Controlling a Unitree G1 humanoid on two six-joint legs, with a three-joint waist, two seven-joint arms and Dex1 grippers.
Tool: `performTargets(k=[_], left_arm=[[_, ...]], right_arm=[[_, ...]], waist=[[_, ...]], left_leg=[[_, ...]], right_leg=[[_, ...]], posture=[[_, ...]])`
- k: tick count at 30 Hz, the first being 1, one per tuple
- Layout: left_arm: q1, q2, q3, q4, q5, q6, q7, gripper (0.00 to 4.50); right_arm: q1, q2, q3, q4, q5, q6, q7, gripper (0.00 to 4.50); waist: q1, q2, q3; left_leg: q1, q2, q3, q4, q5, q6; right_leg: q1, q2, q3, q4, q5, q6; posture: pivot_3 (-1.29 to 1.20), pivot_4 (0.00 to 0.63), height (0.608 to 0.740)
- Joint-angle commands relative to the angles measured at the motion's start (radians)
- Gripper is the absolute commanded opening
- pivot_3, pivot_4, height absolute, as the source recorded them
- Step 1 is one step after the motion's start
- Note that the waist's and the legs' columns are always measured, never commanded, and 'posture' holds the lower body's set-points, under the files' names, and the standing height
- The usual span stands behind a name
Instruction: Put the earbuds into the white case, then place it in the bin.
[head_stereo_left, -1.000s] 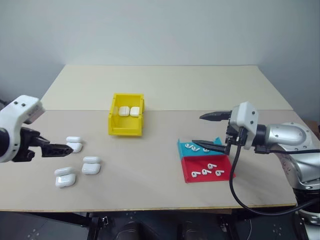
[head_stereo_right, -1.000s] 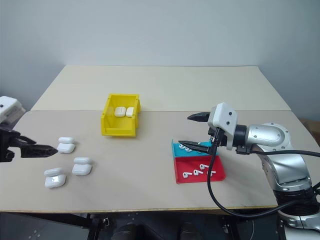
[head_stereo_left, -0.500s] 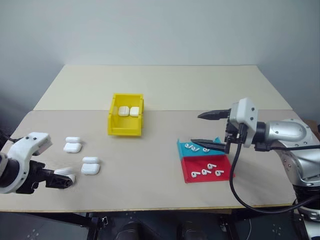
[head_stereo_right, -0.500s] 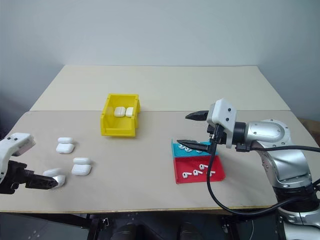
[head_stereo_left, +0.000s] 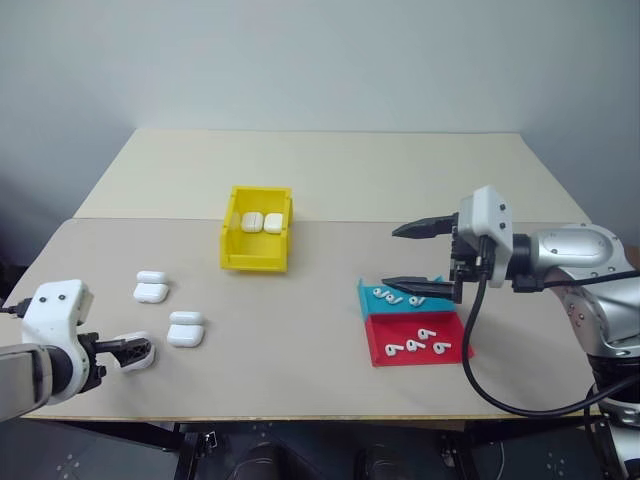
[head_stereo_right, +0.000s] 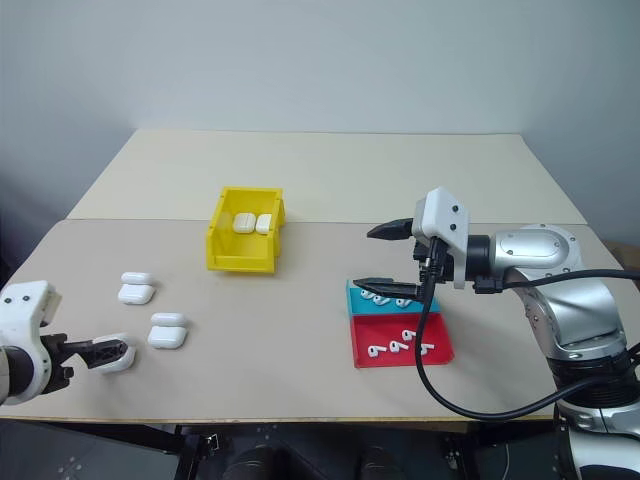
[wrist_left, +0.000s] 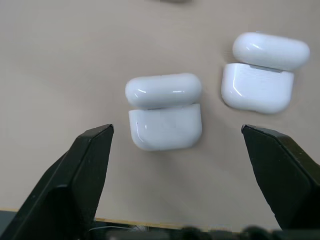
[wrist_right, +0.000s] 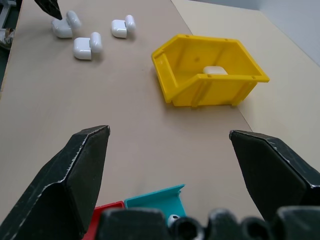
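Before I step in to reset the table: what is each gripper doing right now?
Left gripper: open, holding nothing, fingers either side of an open white case.
Right gripper: open, holding nothing, above the teal tray.

A pale beige bench (head_stereo_left: 330, 180) carries everything, its top crossed by a seam running left to right. Towards the far middle sits a yellow bin (head_stereo_left: 256, 241) with two white cases inside. On the near left lie three open white cases: one farther back (head_stereo_left: 151, 286), one nearer the middle (head_stereo_left: 185, 329), and one closest to the front edge (head_stereo_left: 136, 351). On the near right, a teal tray (head_stereo_left: 395, 296) and a red tray (head_stereo_left: 415, 339) lie touching, the red one nearer, each holding small white earbuds (head_stereo_left: 412, 344).
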Motion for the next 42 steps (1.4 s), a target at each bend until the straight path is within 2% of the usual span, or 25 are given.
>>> performTargets(k=[1, 4, 20, 33, 38, 42], left_arm=[[0.007, -0.017, 0.023, -0.019, -0.006, -0.015, 0.039, 4.48], [-0.006, -0.024, 0.011, 0.013, -0.006, 0.003, 0.061, 4.48], [-0.365, -0.080, -0.221, 0.282, -0.006, 0.214, 0.092, 4.48], [-0.437, -0.200, -0.288, 0.303, -0.006, 0.221, 0.251, 4.48], [-0.470, -0.264, -0.301, 0.275, -0.006, 0.200, 0.325, 4.48], [-0.462, -0.279, -0.307, 0.245, -0.006, 0.190, 0.358, 4.48]], right_arm=[[-0.011, -0.009, -0.025, -0.025, 0.016, -0.002, 0.000, 4.50], [-0.004, -0.005, -0.023, -0.034, 0.018, -0.002, -0.005, 4.50], [0.013, 0.001, -0.031, -0.061, 0.024, 0.001, -0.029, 4.50], [0.026, -0.005, -0.038, -0.078, 0.032, 0.015, -0.039, 4.50], [0.031, -0.006, -0.042, -0.086, 0.035, 0.023, -0.044, 4.50], [0.039, -0.011, -0.049, -0.096, 0.042, 0.029, -0.049, 4.50]], waist=[[0.000, 0.000, 0.000], [-0.003, 0.000, 0.000], [-0.002, 0.000, 0.000], [-0.001, 0.000, 0.000], [0.002, 0.001, -0.001], [0.006, 0.002, -0.001]], left_leg=[[0.000, 0.000, 0.000, 0.000, 0.000, 0.000], [0.001, 0.000, 0.000, 0.000, 0.000, 0.000], [0.001, 0.000, 0.000, 0.000, 0.000, -0.001], [0.001, 0.000, -0.001, 0.000, 0.001, -0.001], [0.003, 0.000, -0.002, 0.000, 0.001, -0.001], [0.003, 0.000, -0.002, 0.000, 0.001, -0.001]], right_leg=[[0.000, 0.000, 0.000, 0.000, 0.000, 0.000], [0.000, 0.000, 0.000, 0.001, 0.000, 0.000], [0.000, 0.000, -0.001, 0.001, 0.000, 0.000], [0.000, 0.000, 0.000, 0.002, 0.000, 0.000], [0.002, 0.000, 0.000, 0.003, 0.000, 0.000], [0.002, 0.000, 0.000, 0.003, 0.000, 0.000]], posture=[[0.00, 0.150, 0.740], [0.00, 0.150, 0.740], [0.00, 0.150, 0.740], [0.00, 0.150, 0.740], [0.00, 0.150, 0.740], [0.00, 0.150, 0.740]])
